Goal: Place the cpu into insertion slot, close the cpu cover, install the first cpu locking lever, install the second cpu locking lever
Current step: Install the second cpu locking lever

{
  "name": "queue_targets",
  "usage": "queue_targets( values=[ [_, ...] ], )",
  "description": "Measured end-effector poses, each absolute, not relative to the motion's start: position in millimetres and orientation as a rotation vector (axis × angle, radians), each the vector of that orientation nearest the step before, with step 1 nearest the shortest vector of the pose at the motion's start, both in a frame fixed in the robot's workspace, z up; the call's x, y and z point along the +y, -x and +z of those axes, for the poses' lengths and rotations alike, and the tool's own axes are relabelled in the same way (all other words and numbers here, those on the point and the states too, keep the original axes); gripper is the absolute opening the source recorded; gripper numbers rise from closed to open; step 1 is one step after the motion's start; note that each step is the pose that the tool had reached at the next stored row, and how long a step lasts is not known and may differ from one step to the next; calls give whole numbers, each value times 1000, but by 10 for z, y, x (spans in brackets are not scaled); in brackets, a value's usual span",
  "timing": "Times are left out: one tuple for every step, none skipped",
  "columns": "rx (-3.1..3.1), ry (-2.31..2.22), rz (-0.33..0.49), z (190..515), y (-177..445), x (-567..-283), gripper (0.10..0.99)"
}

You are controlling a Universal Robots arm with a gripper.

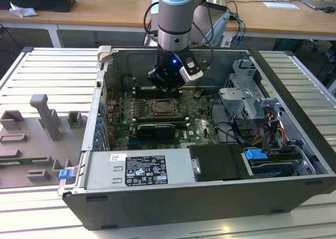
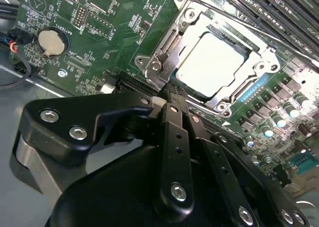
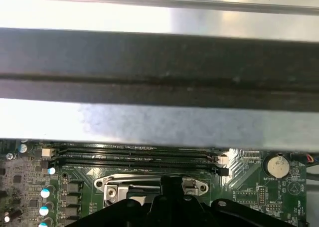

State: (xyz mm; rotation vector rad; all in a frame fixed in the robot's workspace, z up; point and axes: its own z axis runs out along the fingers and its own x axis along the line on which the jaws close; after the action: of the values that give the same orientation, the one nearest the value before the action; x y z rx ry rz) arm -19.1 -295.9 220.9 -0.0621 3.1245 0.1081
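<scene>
Gripper (image 2: 167, 95) at socket edge, fingers pinched together, holding nothing.
Cpu (image 2: 212, 62) sits in the insertion slot (image 2: 164, 62) under the closed cpu cover (image 2: 239, 85), toward 1 o'clock from the fingertips in the second wrist view.

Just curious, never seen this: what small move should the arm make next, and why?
Probably ease the gripper down at the edge of the metal frame: the chip already sits in the socket under it, and the shut gripper hovers there.
</scene>
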Motion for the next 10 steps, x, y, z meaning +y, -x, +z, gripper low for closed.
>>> queue_targets(
  values=[
    [3125, 62, 108, 2239, 191, -2959, 106],
    [3124, 62, 108, 2282, 191, -2959, 106],
    [3125, 62, 108, 2322, 191, -2960, 106],
    [3124, 62, 108, 2391, 191, -2959, 106],
    [3124, 62, 108, 2443, 191, -2960, 106],
    [3125, 62, 108, 2476, 191, -2959, 106],
    [3125, 62, 108, 2485, 191, -2960, 106],
    [3125, 63, 108, 2485, 190, -2969, 106],
    [3124, 62, 108, 2485, 191, -2988, 106],
    [3124, 62, 109, 2484, 191, -3011, 106]
  ],
)
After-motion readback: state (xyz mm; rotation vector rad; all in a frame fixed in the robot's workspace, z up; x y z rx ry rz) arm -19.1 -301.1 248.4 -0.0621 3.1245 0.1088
